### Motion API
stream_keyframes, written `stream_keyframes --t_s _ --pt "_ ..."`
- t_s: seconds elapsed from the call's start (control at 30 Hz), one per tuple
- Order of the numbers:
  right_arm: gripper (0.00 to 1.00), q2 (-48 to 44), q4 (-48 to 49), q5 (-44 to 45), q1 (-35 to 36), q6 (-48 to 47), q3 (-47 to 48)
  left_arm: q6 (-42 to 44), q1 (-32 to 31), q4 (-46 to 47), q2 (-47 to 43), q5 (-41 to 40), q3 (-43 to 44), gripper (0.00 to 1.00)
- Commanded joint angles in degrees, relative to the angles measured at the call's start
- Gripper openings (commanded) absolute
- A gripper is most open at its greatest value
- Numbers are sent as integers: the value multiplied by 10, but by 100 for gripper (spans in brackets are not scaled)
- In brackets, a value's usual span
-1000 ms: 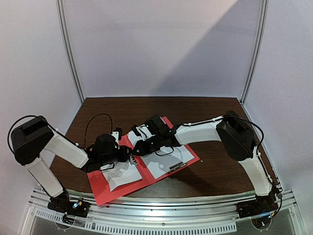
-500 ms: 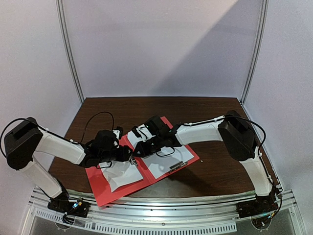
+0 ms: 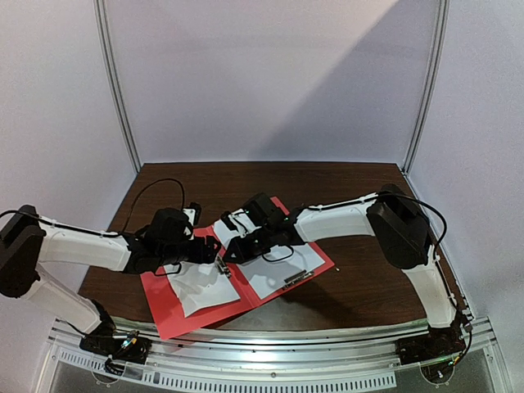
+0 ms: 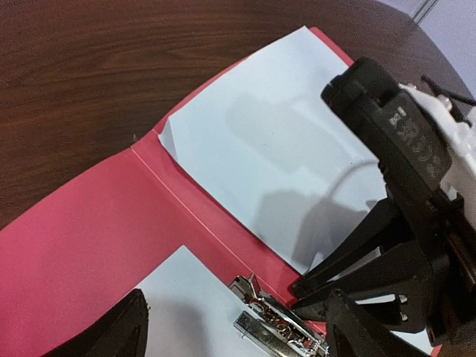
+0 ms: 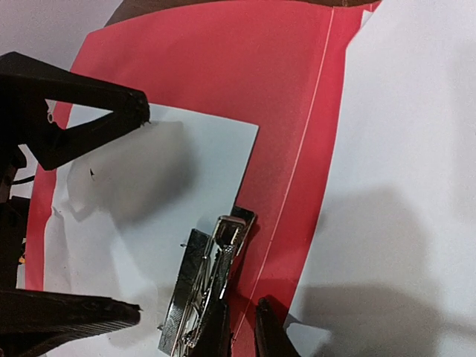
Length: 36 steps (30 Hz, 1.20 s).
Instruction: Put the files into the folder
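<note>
A dark brown wood-grain table (image 3: 360, 286) fills the lower half of the overhead view. Pale, unmarked walls (image 3: 270, 82) close it in at the back and both sides. Two slim metal posts (image 3: 115, 90) rise from the far corners, and a ribbed aluminium rail (image 3: 270, 340) runs along the bottom edge, where both arms are bolted.

The red folder (image 3: 168, 315) lies open and flat at the lower middle of the table, turned at an angle. The small sheet (image 3: 201, 285) rests on its left half and the large sheet (image 3: 282, 268) on its right half. The large sheet's upper corner reaches to the folder's far edge.

A metal clip (image 5: 201, 290) sits beside the central fold, at the small sheet's edge.

The left gripper (image 5: 141, 210) hangs over the small sheet with its fingers wide apart. The right gripper (image 5: 244, 327) points down at the fold, its fingers (image 5: 217, 331) close together with a thin strip of red between them. One finger is against the clip. I cannot tell whether they pinch it.
</note>
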Motion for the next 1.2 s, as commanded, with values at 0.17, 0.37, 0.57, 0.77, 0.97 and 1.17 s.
stream_keyframes --t_s 0.17,0.37,0.57,0.77,0.97,1.17 --pt "13 -44 -27 3 7 -29 -1 2 5 -98 -91 -107 29 95" --pt "16 -65 -31 12 7 -45 1 -12 8 -175 -178 -165 22 100" --pt "23 -83 -42 38 7 -62 1 -46 12 -254 -265 -184 17 99" --pt "27 -89 -46 47 7 -66 -1 -60 14 -297 -360 -166 -11 99" --pt "31 -101 -37 58 7 -70 -22 -135 16 -389 -390 -185 -7 100" --pt "54 -115 -34 74 6 -77 -41 -232 13 -492 -369 -191 32 100"
